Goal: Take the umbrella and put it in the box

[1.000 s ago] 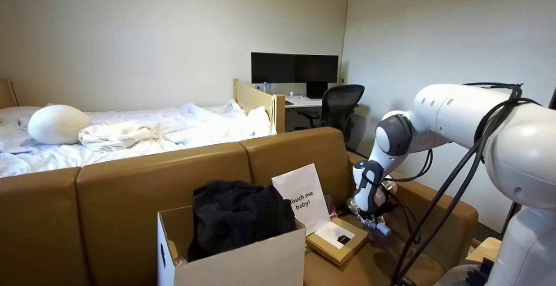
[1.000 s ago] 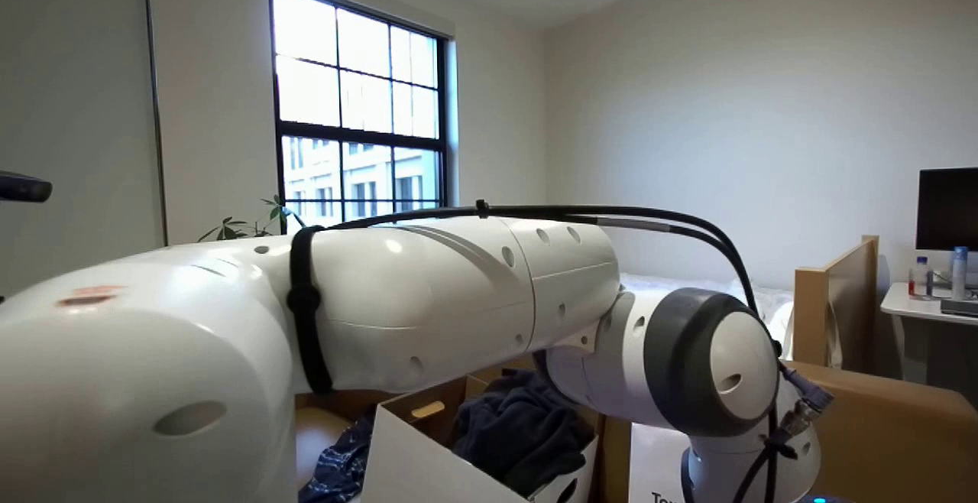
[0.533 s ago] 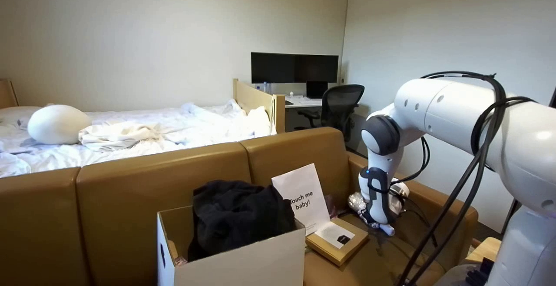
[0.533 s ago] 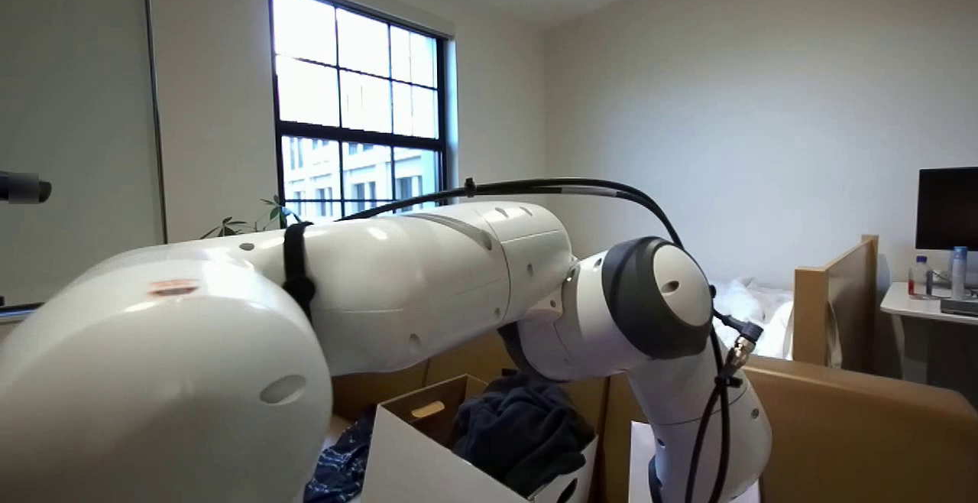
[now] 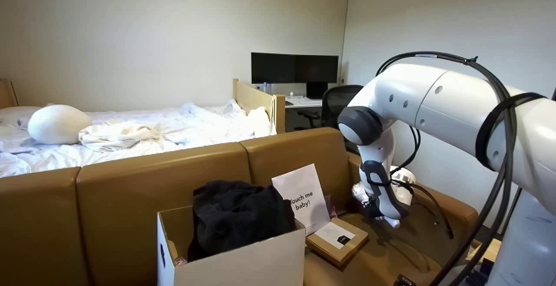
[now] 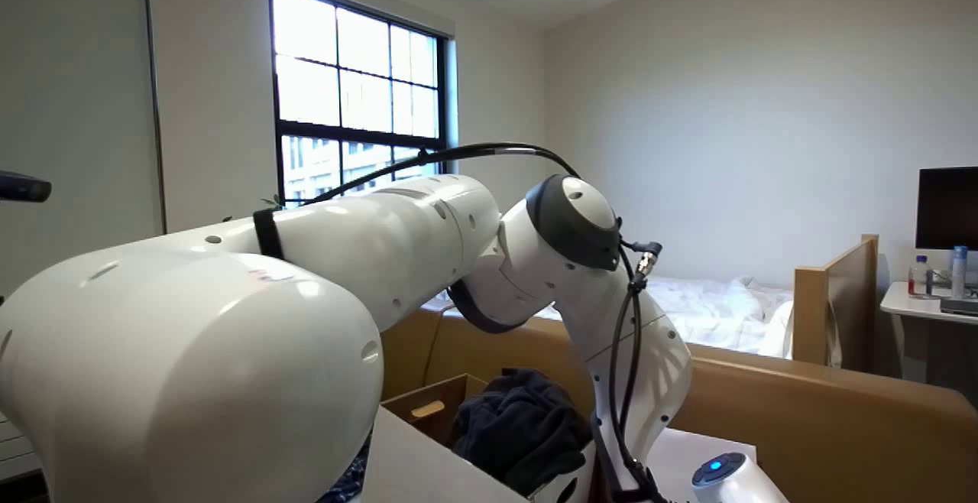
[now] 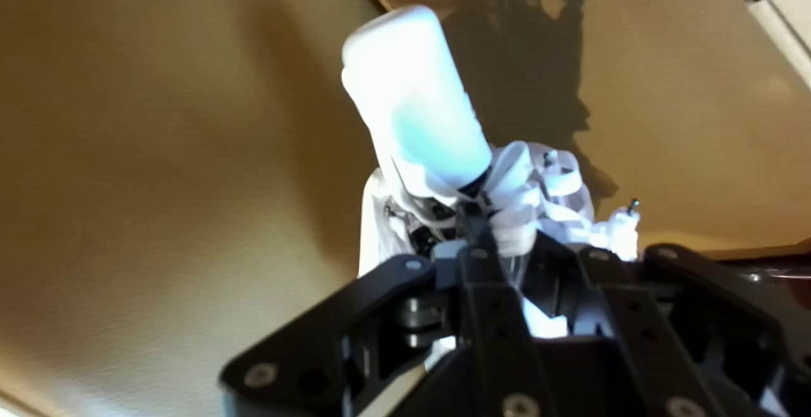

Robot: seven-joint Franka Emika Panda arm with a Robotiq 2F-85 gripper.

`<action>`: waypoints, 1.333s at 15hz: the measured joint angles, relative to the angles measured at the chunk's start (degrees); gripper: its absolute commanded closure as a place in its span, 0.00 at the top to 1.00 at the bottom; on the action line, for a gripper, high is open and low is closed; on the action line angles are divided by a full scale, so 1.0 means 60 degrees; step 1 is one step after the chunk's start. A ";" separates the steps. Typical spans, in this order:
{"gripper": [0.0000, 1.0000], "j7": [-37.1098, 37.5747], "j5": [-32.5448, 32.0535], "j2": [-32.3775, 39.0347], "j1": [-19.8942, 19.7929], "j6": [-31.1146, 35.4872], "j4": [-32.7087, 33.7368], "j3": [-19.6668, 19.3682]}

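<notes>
The umbrella [image 7: 443, 144] is folded but kinda messy: chunky white handle [image 7: 408, 81], then whitish canopy [image 7: 545, 195] all bunched up with little metal rib tips poking out. It's gripped just past the handle, on a slant, with the handle end showing lower in an exterior view, and it's well apart from the box [image 5: 239, 266]. That one's upright and open on top, white outside, brown inside, hand-holes in the walls, bottom cut off by the frame.
</notes>
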 measured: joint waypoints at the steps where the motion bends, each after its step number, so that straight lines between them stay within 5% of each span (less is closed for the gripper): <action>1: 0.06 0.0141 0.0000 -0.0166 0.0446 0.0045 -0.0516 -0.0257; 7: 0.07 0.1198 0.0410 -0.0635 0.3401 0.1124 -0.3768 -0.1977; 10: 0.09 -0.0014 0.2804 -0.1346 0.4617 0.0980 -0.5089 -0.2075; 17: 0.06 -0.1745 0.5055 -0.1983 0.4963 0.0920 -0.5514 -0.1617; 20: 0.06 -0.3065 0.6291 -0.2481 0.5708 0.0929 -0.5408 -0.1602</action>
